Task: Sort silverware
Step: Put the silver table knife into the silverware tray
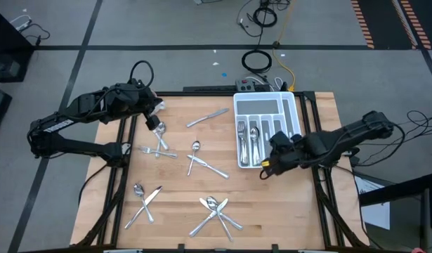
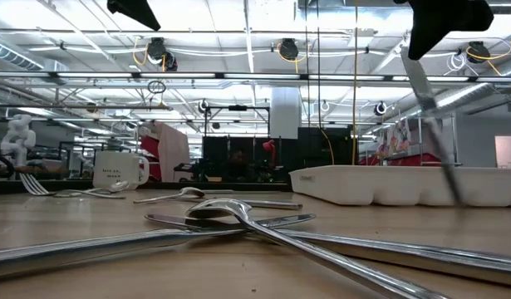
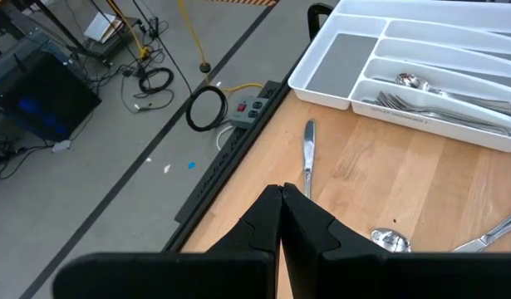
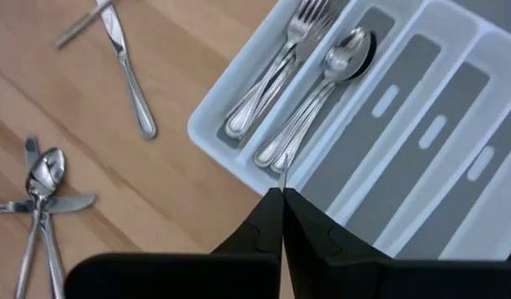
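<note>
My right gripper [image 1: 267,166] hangs by the near end of the white divided tray [image 1: 268,105], shut on a slim knife [image 2: 434,124]. Forks [image 4: 280,58] and spoons [image 4: 330,75] lie in two of the tray's compartments. More silverware lies loose on the wooden table: a knife [image 1: 207,117], a crossed pair [image 1: 198,160], and small heaps [image 1: 216,211] [image 1: 144,200] [image 1: 158,140]. My left gripper [image 1: 156,121] hovers shut and holding nothing above the table's far left part. In its wrist view a knife [image 3: 308,154] lies beyond the fingers. My right gripper pinches the knife by one end [image 4: 282,176] between its two fingers, which slant downward. The knife hangs below the fingers at a slant, lifted off the table. Its lower end [image 2: 457,195] shows in front of the tray's wall in the low view.
A white mug [image 2: 120,170] stands at the table's far left. Crossed silverware [image 2: 238,218] lies close to the table's near edge. Black frame rails run along both sides of the table. Cables and a power strip [image 1: 252,84] lie on the floor behind it.
</note>
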`<state>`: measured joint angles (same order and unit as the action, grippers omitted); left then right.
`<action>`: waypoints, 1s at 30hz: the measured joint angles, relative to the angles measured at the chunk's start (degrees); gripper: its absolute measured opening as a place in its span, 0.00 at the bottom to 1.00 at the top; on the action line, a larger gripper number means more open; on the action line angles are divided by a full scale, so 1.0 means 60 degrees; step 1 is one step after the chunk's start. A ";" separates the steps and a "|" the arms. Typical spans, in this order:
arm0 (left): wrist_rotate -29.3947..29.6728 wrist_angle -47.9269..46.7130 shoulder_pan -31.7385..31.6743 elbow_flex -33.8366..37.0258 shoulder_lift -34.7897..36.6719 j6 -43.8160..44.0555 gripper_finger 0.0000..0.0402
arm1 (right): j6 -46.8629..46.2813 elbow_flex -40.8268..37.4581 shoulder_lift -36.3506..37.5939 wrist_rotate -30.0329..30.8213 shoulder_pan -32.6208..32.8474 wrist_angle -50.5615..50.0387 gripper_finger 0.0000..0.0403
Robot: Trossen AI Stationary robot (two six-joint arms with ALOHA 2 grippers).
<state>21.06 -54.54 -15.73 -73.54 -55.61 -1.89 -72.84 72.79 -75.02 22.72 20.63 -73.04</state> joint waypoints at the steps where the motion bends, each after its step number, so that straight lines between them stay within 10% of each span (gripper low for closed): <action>1: 0.0000 0.0000 0.0000 0.0000 0.0000 0.0000 0.03 | 0.0092 0.0000 0.0110 0.0027 -0.0068 -0.0014 0.00; 30: 0.0062 0.0003 -0.0002 0.0007 0.0000 -0.0004 0.03 | 0.3804 0.0000 0.1384 -0.0417 -0.2898 -0.0297 0.00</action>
<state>21.43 -54.53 -15.74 -73.49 -55.61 -1.91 -50.01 72.79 -66.72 20.22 3.24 -74.82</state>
